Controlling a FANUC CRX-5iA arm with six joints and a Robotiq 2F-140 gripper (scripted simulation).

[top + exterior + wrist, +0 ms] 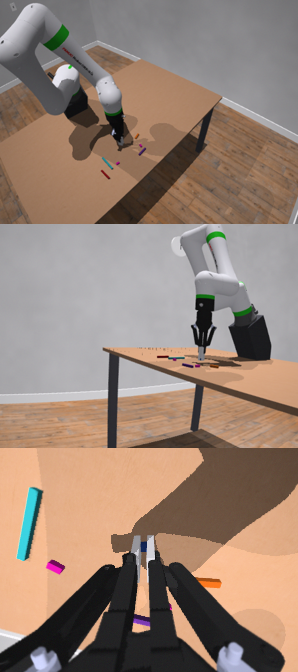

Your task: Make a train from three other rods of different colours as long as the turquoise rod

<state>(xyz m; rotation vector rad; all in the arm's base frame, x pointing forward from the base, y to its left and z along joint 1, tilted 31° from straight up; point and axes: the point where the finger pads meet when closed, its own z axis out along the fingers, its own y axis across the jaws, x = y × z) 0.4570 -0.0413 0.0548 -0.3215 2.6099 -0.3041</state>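
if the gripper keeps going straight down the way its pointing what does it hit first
The bare table top, it seems. The gripper points straight down, shut on a small blue rod, its tips just above or at the surface. No other rod lies under it; the orange rod sits off to one side.

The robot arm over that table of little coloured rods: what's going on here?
The white arm's black gripper is shut on a tiny blue rod, held low over the brown table near the short orange rod. A purple rod, one magenta rod beside it, another magenta rod, the long turquoise rod and a red rod lie apart. No train is laid out yet.
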